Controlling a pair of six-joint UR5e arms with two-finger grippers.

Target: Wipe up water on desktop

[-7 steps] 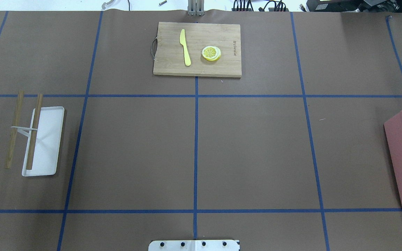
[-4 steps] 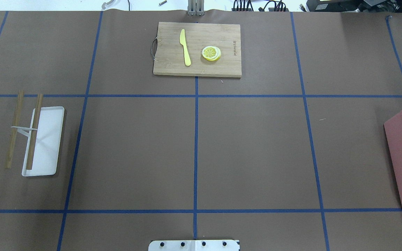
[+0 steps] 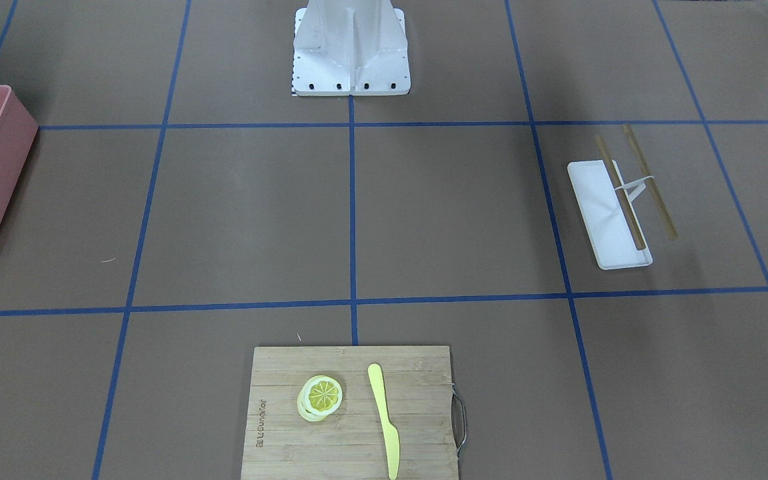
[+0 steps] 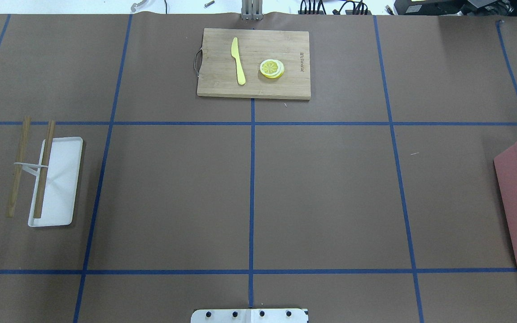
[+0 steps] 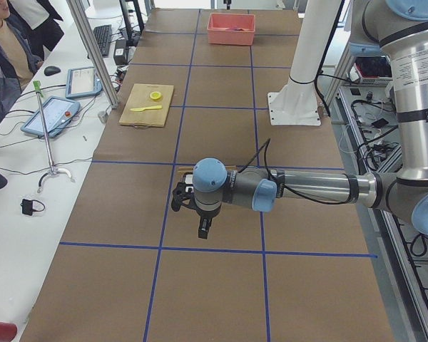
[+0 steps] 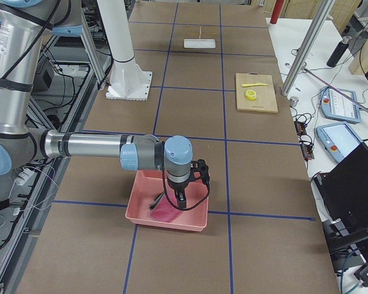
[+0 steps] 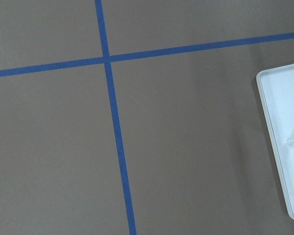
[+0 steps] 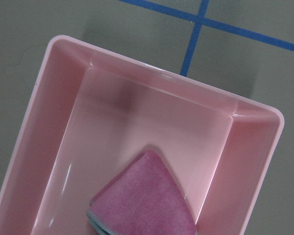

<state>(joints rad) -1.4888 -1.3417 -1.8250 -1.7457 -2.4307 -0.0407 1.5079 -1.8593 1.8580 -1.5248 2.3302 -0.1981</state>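
The brown desktop (image 4: 330, 197) with blue tape lines shows no water patch that I can make out. A pink cloth (image 8: 142, 196) lies folded in the pink bin (image 8: 161, 73) at the desktop's right end (image 4: 516, 202). In the exterior right view my right gripper (image 6: 181, 199) hangs just above the cloth (image 6: 164, 211) in the bin; I cannot tell if it is open. In the exterior left view my left gripper (image 5: 202, 229) hovers over bare desktop beside the white tray; I cannot tell its state. Neither wrist view shows fingers.
A bamboo cutting board (image 4: 254, 63) at the far middle carries a yellow knife (image 4: 238, 60) and lemon slices (image 4: 272, 68). A white tray (image 4: 56, 179) with two wooden sticks (image 4: 43, 170) lies at the left. The robot's base (image 3: 351, 47) stands at the near edge.
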